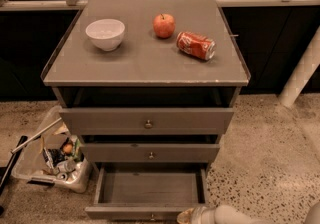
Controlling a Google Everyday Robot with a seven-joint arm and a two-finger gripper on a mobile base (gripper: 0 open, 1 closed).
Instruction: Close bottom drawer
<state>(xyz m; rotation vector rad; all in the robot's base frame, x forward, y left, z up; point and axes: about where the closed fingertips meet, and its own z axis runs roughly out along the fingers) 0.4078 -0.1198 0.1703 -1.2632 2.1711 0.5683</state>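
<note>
The bottom drawer (150,188) is the lowest of three grey-brown drawers and stands pulled out, its shallow grey tray showing bare. Its flat front (135,212) runs along the bottom edge of the view with a small round knob (152,216). My gripper (189,215) is at the bottom edge, right at the drawer front's right end, with the pale arm (235,215) leading off to the lower right. The middle drawer (150,152) and top drawer (147,120) sit further in above it.
On the cabinet top (145,63) are a white bowl (105,33), a red apple (164,25) and a red soda can (196,45) lying on its side. A clear bin of trash (52,160) stands on the floor at the left. A white post (301,75) is at the right.
</note>
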